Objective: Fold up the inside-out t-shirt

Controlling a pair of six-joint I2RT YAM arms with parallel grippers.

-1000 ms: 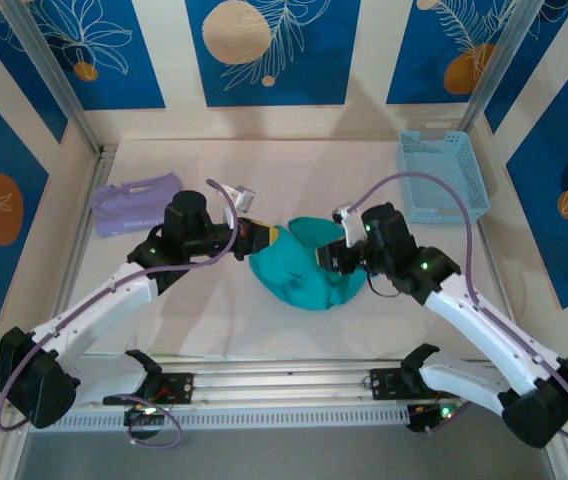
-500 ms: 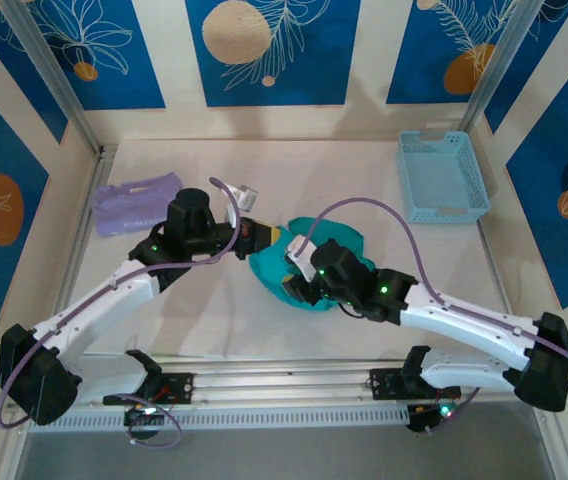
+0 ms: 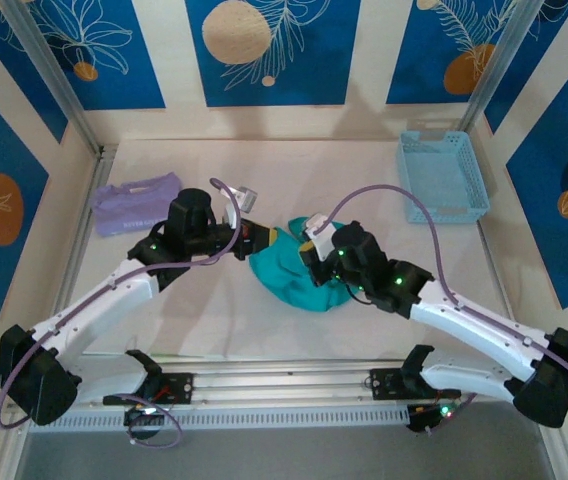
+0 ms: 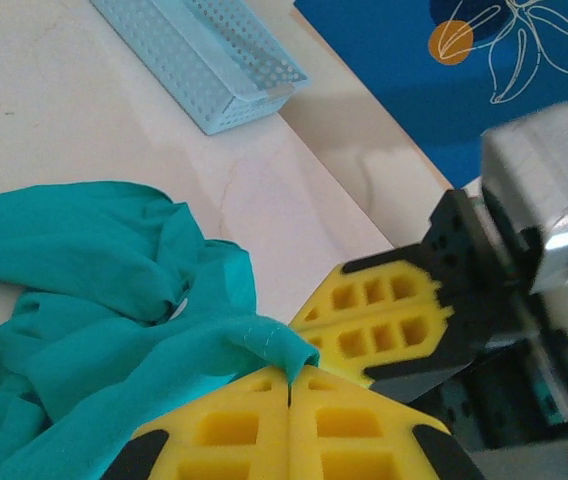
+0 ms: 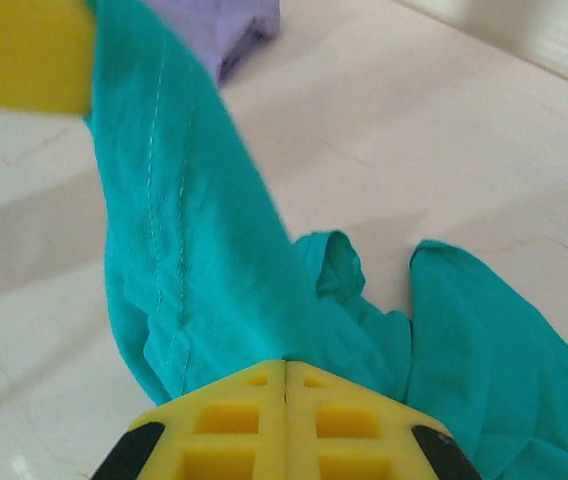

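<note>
T-shirt (image 3: 284, 275), one, in left tool (image 4: 289, 375)

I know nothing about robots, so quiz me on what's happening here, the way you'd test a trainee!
1. True or false: the left arm's fingers and the right arm's fingers are both shut on the teal-green fabric t-shirt.
2. The light blue perforated plastic basket stands: A far right; B far left; C between the arms.
3. What folded thing lies far left?
Key: 1 false; 2 A; 3 the folded lavender fabric garment.
</note>
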